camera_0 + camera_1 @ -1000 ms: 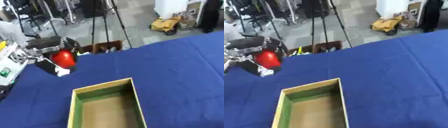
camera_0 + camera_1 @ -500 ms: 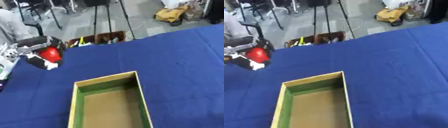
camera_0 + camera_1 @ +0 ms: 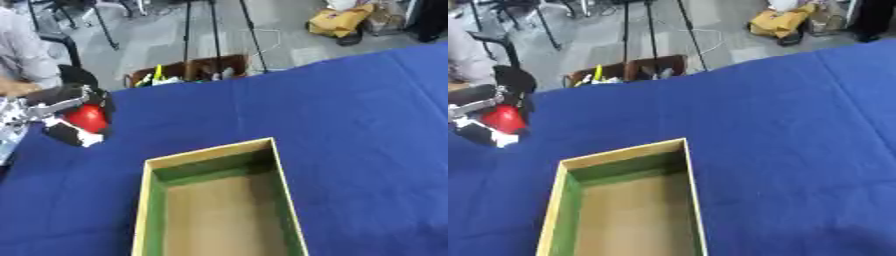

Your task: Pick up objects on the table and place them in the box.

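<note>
A red round object [image 3: 87,117] is held at the left of the blue table, with my left hand [image 3: 63,115] curled around it, above the cloth. The open box [image 3: 219,202], tan outside with green inner walls and a brown floor, lies in the lower middle of the table, to the right of and nearer than the hand. Nothing lies inside the box. My right hand shows in neither view.
The blue table [image 3: 367,130] stretches to the right. Beyond its far edge stand a brown crate with small items [image 3: 188,71], tripod legs [image 3: 214,30], a yellow bag [image 3: 341,22] and a person's grey sleeve [image 3: 22,52] at the far left.
The camera has tilted, so the whole picture has shifted. The left hand still holds the red object and now sits farther left of the box.
</note>
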